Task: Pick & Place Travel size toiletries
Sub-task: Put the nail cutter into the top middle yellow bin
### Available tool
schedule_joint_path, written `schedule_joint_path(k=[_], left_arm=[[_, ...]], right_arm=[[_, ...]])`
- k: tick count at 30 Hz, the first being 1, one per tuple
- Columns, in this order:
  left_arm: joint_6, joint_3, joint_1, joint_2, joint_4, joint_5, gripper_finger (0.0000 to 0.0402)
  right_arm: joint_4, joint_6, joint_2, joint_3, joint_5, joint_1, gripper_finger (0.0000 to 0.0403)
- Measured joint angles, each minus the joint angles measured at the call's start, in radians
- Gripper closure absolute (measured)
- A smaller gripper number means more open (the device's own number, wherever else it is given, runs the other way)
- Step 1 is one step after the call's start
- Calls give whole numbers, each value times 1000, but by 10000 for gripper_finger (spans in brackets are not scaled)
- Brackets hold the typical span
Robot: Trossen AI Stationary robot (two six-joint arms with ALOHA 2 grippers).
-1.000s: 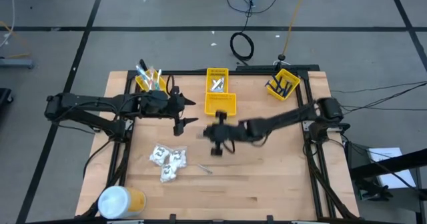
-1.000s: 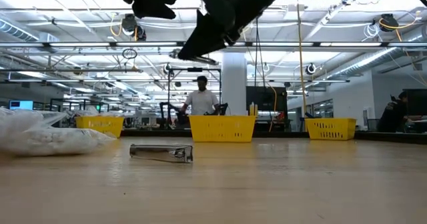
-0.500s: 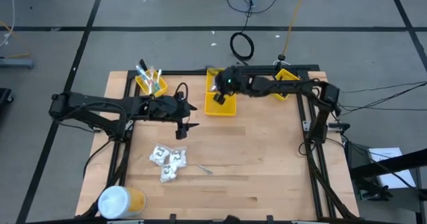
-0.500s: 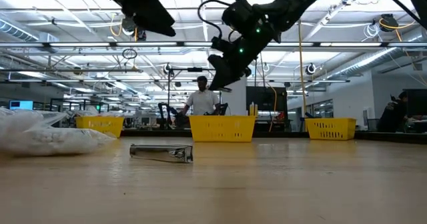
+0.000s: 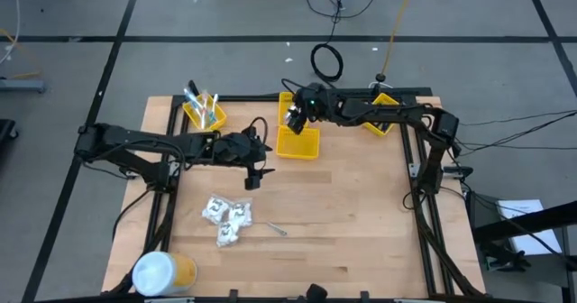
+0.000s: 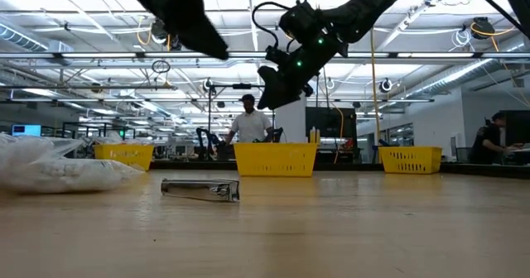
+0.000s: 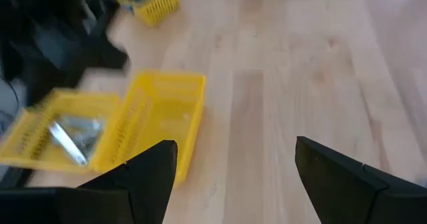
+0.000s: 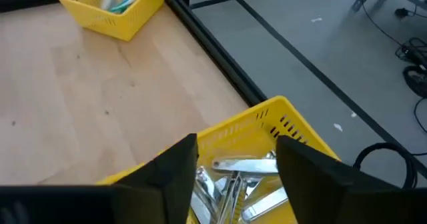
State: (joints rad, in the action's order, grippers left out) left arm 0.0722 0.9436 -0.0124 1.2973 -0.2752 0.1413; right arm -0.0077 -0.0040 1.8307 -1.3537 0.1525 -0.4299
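My right gripper [image 5: 295, 116] hangs with its jaws parted and empty over the far yellow plastic bin [image 8: 293, 127], where little silvery nail clippers lie. My left gripper [image 5: 253, 179] hovers wide, empty, above the wooden worktop [image 5: 361, 213]; another silvery nail clipper lies near white crinkly packets [image 5: 226, 217].

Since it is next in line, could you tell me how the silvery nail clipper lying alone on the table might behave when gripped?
The silvery nail clipper lies flat and slim, so the fingers would probably need a low pinch. Its shiny skin looks slippery. It seems small and likely light, so a nudge may slide or roll it.
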Motion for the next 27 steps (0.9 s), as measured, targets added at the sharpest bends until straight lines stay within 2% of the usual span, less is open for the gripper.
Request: schedule_joint_path(k=[4, 9, 12, 19, 27], left_arm=[[-2, -1, 7, 41, -29, -18, 108], [159, -2, 53, 143, -97, -177, 108], [215, -2, 95, 218, -87, -225, 108], [214, -2, 188, 365, -51, -235, 108], [189, -2, 278, 472, 100, -355, 108]], right_arm=[[-8, -19, -23, 1, -37, 28, 187], [-3, -62, -100, 0, -133, 104, 185], [-4, -80, -147, 0, -139, 157, 191], [-102, -81, -273, 0, -130, 246, 202], [-121, -33, -310, 0, -130, 334, 202]])
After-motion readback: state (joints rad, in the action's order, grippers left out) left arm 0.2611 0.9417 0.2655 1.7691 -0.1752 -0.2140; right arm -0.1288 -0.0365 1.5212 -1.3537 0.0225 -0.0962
